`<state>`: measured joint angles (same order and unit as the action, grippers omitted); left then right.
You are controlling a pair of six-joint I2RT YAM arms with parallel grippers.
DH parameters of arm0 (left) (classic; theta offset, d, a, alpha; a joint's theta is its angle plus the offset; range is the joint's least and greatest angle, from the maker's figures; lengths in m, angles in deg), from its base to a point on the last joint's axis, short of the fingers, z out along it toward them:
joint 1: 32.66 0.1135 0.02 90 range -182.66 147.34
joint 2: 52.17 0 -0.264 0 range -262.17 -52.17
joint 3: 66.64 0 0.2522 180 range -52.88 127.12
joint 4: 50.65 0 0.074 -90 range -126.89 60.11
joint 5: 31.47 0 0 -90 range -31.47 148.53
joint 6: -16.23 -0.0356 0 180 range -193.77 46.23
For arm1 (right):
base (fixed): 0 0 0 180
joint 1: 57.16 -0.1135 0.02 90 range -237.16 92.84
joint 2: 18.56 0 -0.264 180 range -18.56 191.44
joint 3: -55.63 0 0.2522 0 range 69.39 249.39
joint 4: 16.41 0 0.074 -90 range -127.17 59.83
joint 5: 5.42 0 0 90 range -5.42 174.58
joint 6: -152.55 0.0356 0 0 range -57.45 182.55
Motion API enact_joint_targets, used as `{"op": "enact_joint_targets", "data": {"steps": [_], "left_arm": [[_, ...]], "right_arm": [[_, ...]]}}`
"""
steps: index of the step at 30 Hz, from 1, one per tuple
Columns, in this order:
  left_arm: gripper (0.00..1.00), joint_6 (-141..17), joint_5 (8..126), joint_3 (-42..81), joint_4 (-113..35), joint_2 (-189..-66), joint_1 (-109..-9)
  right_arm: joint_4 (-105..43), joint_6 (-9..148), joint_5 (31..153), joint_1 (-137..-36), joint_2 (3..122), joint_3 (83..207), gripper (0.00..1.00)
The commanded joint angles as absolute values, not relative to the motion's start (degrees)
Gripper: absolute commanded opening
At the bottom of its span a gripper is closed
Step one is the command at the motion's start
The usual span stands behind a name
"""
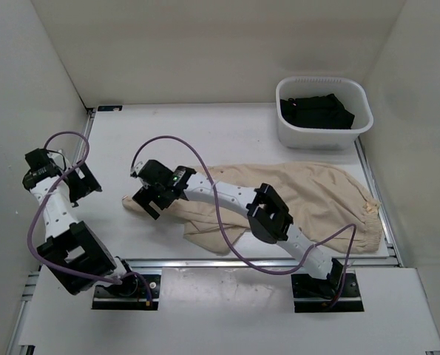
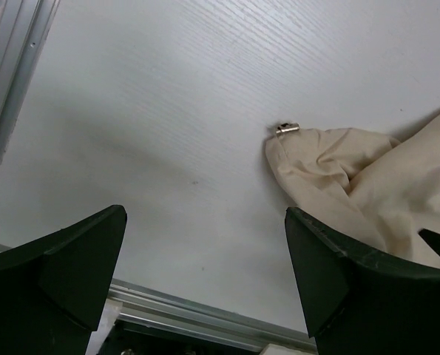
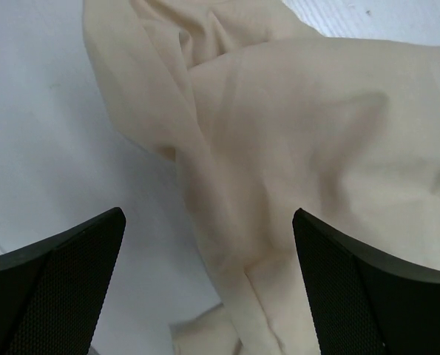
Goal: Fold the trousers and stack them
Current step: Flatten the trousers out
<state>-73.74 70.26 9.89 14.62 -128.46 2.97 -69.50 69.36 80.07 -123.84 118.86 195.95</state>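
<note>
Folding looks barely begun: the trousers [image 1: 308,194] lie crumpled on the tabletop [image 1: 205,137], one end directly beneath the open right pincer [image 1: 147,201], which should next drop and pinch that end, with the left pincer [image 1: 85,188] open and empty off to its left.

Right gripper [image 1: 147,198] hangs over the left end of the trousers [image 1: 301,200] on the table [image 1: 168,133]: cloth lies below and between its fingers, the rest runs off to its right under the right arm toward the table's right edge. Left gripper [image 1: 83,183] sits left of the right one over bare table; the trousers' tip, with a small metal fitting [image 2: 287,129] on it, lies ahead and to its right, not touching. Bin [image 1: 319,137] stands well behind and right of both grippers, just behind the trousers but apart from them, a heap of clothes [image 1: 316,111] inside it.
</note>
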Motion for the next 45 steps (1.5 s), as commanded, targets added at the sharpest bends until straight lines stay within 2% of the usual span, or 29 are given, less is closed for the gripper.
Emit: {"op": "enact_joint_targets", "data": {"steps": [1, 2, 5, 6, 7, 8, 10, 14, 17, 20, 23, 25, 27, 28, 29, 30, 31, 35, 38, 45], "left_arm": [[1.00, -73.77, 71.72, 9.26, 15.14, -124.24, 3.11], [1.00, -73.77, 71.72, 9.26, 15.14, -124.24, 3.11], [1.00, -73.77, 71.72, 9.78, 15.14, -123.18, 3.11], [1.00, -73.77, 71.72, 10.49, 15.67, -122.66, 3.11], [1.00, -73.77, 71.72, 11.01, 15.67, -122.65, 3.11], [1.00, -73.77, 72.24, 11.89, 16.28, -122.65, 3.11], [1.00, -73.77, 73.12, 12.43, 17.07, -122.65, 3.11], [1.00, -73.77, 73.12, 13.66, 17.08, -122.13, 3.11], [1.00, -73.77, 75.75, 16.55, 17.08, -121.51, 3.11], [0.98, -73.77, 80.41, 19.80, 19.53, -120.98, 2.41], [0.96, -73.77, 81.73, 21.22, 24.36, -120.98, -7.06], [0.96, -73.77, 82.34, 19.74, 25.86, -120.28, -16.72], [0.98, -73.77, 80.95, 18.32, 26.48, -119.49, -24.71], [0.99, -73.77, 78.16, 17.18, 26.48, -119.49, -34.06], [0.99, -73.77, 76.39, 16.65, 26.48, -119.49, -39.12], [1.00, -73.77, 74.63, 16.65, 26.48, -120.80, -44.21], [1.00, -73.77, 71.57, 15.95, 26.48, -123.77, -53.84], [1.00, -73.77, 67.07, 15.41, 22.72, -135.20, -70.67], [1.00, -73.77, 62.60, 17.17, 18.77, -144.76, -73.79], [1.00, -73.77, 52.92, 17.00, 10.58, -157.01, -71.25]], "right_arm": [[-66.56, 73.26, 75.21, -125.10, 123.27, 197.97, 0.98], [-66.56, 74.23, 72.66, -125.10, 124.25, 198.58, 0.98], [-66.56, 74.95, 69.73, -125.10, 127.77, 200.25, 0.88], [-65.95, 74.95, 71.12, -125.10, 128.30, 200.95, 0.77], [-64.99, 74.34, 73.31, -125.10, 128.30, 200.96, 0.41], [-64.98, 74.33, 74.99, -125.10, 128.30, 200.96, 0.25], [-65.59, 73.72, 74.14, -125.10, 127.52, 202.62, 0.00], [-68.40, 74.06, 66.50, -123.88, 119.54, 205.00, 0.00], [-71.47, 81.58, 57.89, -120.20, 105.67, 199.22, 0.00], [-76.48, 90.81, 45.09, -115.36, 84.27, 187.28, 0.00], [-80.35, 95.76, 40.04, -111.13, 68.44, 174.45, 0.00], [-82.63, 98.49, 35.47, -109.99, 61.71, 166.64, 0.00], [-85.00, 102.78, 32.39, -109.98, 53.71, 162.57, 0.00], [-86.49, 104.37, 31.25, -109.29, 51.51, 160.90, 0.00], [-89.12, 105.78, 30.10, -108.67, 47.75, 158.10, 0.00], [-90.63, 108.93, 27.83, -108.66, 46.14, 157.02, 0.00], [-91.95, 110.27, 26.68, -108.66, 44.73, 156.23, 0.00], [-93.89, 112.74, 23.95, -108.14, 38.14, 151.84, 0.00], [-93.89, 115.54, 23.41, -108.14, 36.98, 149.63, 0.00], [-94.60, 116.09, 25.51, -108.14, 36.46, 147.88, 0.00]]}}
